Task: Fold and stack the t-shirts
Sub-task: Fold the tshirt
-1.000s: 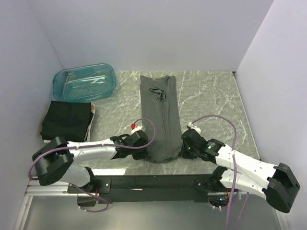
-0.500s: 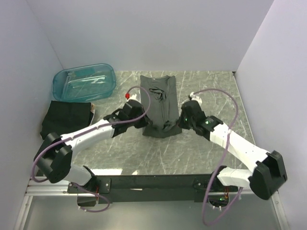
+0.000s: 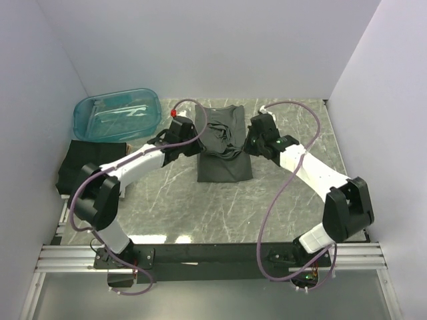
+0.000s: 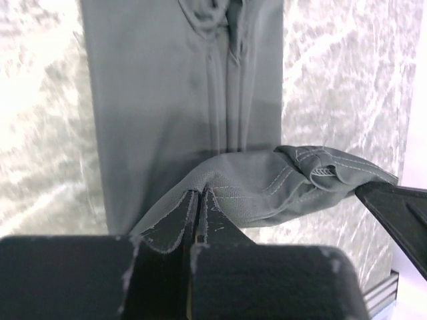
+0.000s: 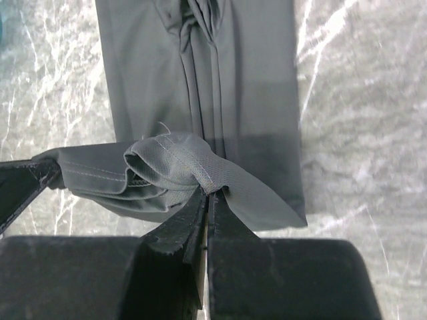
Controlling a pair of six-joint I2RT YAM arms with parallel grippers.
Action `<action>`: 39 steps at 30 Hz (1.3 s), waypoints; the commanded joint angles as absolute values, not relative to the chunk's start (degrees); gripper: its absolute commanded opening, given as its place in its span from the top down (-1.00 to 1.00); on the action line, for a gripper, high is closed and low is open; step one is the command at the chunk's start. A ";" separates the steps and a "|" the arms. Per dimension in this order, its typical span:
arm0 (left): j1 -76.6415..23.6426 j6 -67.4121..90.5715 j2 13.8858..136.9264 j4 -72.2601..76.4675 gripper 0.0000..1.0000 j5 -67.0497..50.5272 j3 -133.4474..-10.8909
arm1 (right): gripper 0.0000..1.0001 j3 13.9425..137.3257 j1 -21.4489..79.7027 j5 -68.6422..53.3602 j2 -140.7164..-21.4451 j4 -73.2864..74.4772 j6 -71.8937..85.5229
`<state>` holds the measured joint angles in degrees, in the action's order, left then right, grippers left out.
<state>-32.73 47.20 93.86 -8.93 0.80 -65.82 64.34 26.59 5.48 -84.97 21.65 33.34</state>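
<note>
Both arms have swung out from their bases, carrying the near hem of the grey t-shirt (image 3: 225, 163) up over its own length, so the cloth now lies doubled and shorter. Behind the grippers, bare green-grey marbled table (image 3: 200, 207) runs back to the mounting rail. The left gripper (image 4: 198, 200) is clamped tight on the hem's left corner, and the right gripper (image 5: 208, 193) is pinched on the bunched right corner. The lifted hem sags between them above the flat lower layer. Ahead of both grippers lies the wrinkled collar end. Left of the left gripper and nearer the bases sits a folded dark stack (image 3: 93, 167). A teal tub (image 3: 117, 115) sits farther out. Plain white walls (image 3: 213, 47) close in the table.
</note>
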 commanded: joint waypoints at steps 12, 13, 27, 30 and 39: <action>-28.39 41.66 105.20 -10.99 0.99 -3.07 -77.87 | 1.00 74.79 22.06 0.18 -96.94 18.55 31.03; -28.04 41.66 105.64 -10.99 0.99 -3.34 -78.13 | 1.00 75.23 21.63 0.18 -98.25 18.37 31.03; -25.40 41.04 113.02 -11.42 0.55 -6.06 -82.26 | 0.78 81.82 18.46 -3.86 -108.97 18.10 31.29; -24.61 40.61 113.55 -11.86 -0.15 -7.56 -83.49 | 0.22 84.27 17.76 -5.10 -110.56 19.42 31.20; -24.26 41.39 105.66 -10.11 -0.99 -8.35 -78.32 | -0.61 77.54 17.49 -5.88 -101.89 16.80 30.76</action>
